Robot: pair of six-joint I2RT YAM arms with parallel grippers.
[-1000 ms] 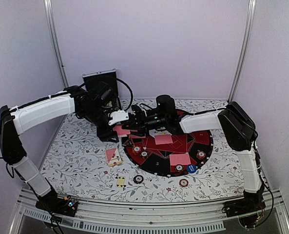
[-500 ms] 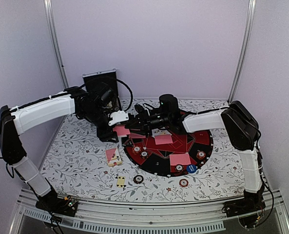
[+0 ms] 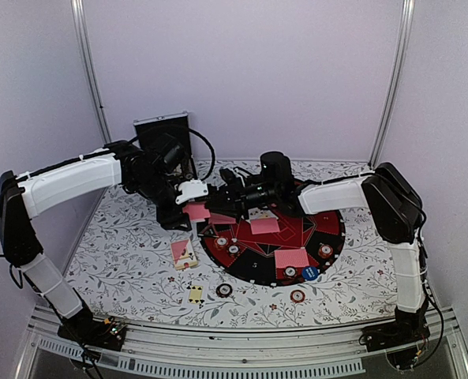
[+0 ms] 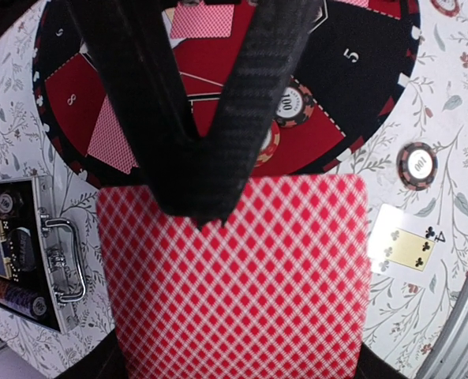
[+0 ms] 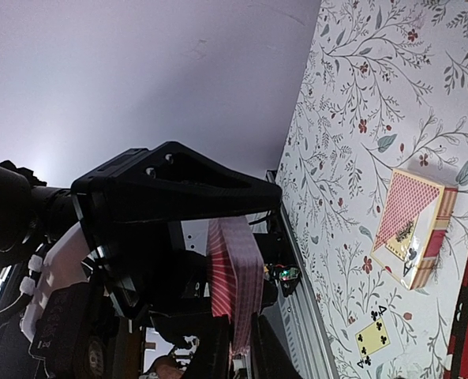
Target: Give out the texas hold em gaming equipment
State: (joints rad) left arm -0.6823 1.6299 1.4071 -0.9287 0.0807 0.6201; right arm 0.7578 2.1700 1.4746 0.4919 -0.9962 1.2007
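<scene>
Stack of pink-backed playing cards (image 4: 234, 292) sits pinched in left pincer (image 3: 191, 207); right pincer (image 4: 196, 207) tips converge on its twelve o'clock edge, grip unclear.

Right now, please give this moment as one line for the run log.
left gripper: jaws shut on card deck | right gripper: jaws around deck edge, grip unclear | card box: lying left of round mat

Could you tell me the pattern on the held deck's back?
The deck: red-and-white diamond lattice, clearest in left wrist view.
</scene>
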